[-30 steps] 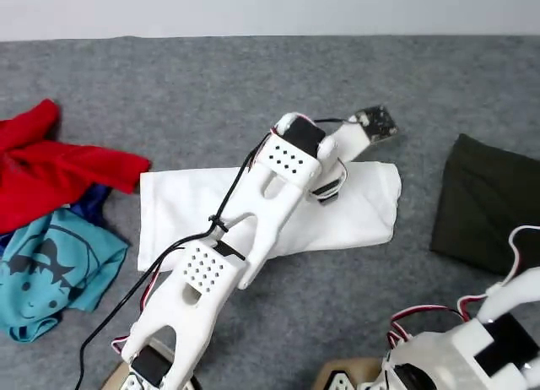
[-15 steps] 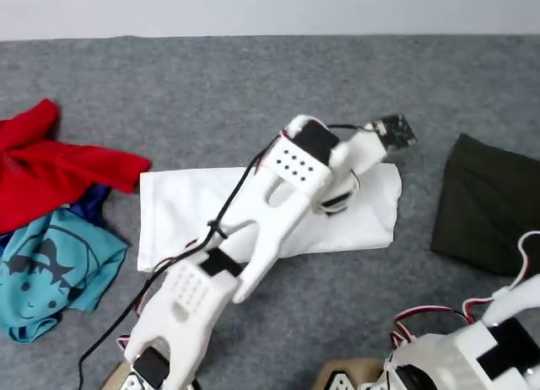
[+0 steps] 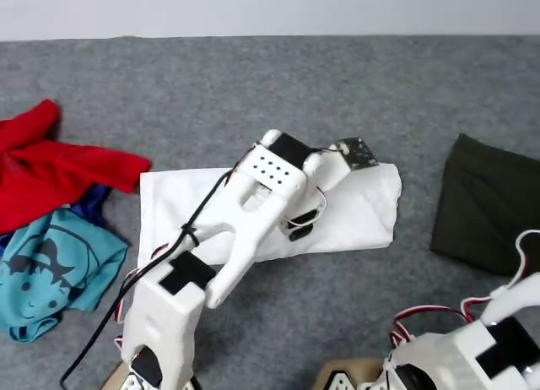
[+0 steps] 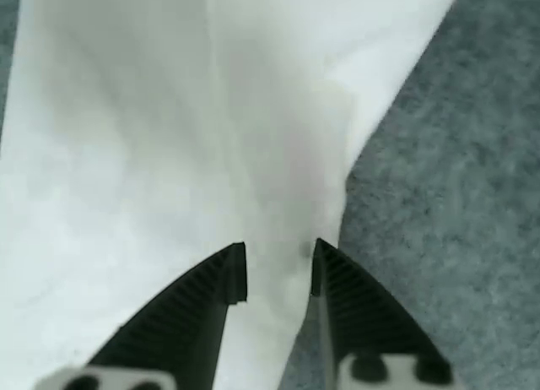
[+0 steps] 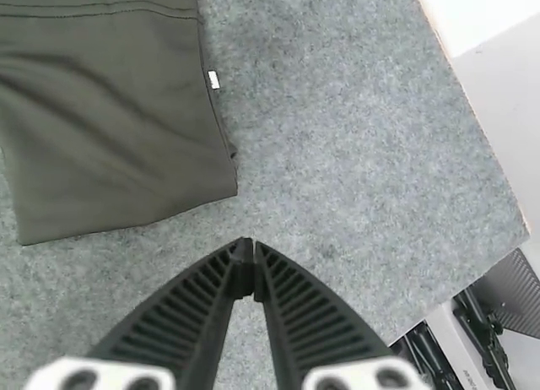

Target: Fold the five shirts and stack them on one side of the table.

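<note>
Over white shirt (image 4: pixel 152 120), left fingers (image 4: pixel 196 312) apart (straddling fold); right fingers (image 5: pixel 215 301) together beside dark shirt (image 5: pixel 101 111).

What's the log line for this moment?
left gripper: open, astride white shirt fold | right gripper: shut, near folded dark shirt

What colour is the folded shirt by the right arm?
The folded shirt is dark olive, clearest in the right wrist view.

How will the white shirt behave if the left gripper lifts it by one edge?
Probably floppy: the white shirt lies flat in soft folds, so the free part would likely hang and unfold. It seems light, thin cloth. On the gray carpet, it may drag and bunch rather than slide.
</note>
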`<state>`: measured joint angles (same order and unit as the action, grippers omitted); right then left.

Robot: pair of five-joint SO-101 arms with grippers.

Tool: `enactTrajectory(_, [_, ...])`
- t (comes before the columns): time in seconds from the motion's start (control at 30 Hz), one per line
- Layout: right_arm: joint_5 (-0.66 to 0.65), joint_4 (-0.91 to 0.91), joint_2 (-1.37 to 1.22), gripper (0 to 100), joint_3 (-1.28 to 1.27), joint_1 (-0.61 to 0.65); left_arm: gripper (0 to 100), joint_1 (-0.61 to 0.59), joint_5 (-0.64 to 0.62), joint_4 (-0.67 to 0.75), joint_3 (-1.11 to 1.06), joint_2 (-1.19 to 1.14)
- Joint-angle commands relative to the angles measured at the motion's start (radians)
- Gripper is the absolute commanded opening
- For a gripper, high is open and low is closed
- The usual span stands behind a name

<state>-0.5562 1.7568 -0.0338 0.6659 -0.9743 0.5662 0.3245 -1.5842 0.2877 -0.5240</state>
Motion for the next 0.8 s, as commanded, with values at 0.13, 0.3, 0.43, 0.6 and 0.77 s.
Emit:
enactTrajectory(0.13, [-0.009,0.041,0.054,1.0,0.008,0.013,13,-0.020,-0.009,0.101,0.001,-0.158])
enactTrajectory(0.3, [-0.011,0.041,0.054,1.0,0.008,0.010,9,-0.021,-0.009,0.005,0.088,-0.137])
enactTrajectory(0.43, [-0.011,0.041,0.054,1.0,0.008,0.013,8,-0.018,-0.011,-0.087,0.177,-0.068])
enactTrajectory(0.6, [-0.009,0.041,0.054,1.0,0.008,0.015,9,-0.026,-0.009,-0.163,0.225,0.003])
enactTrajectory(0.77, [-0.011,0.041,0.081,1.0,0.008,0.015,9,-0.069,-0.014,-0.170,0.225,0.063])
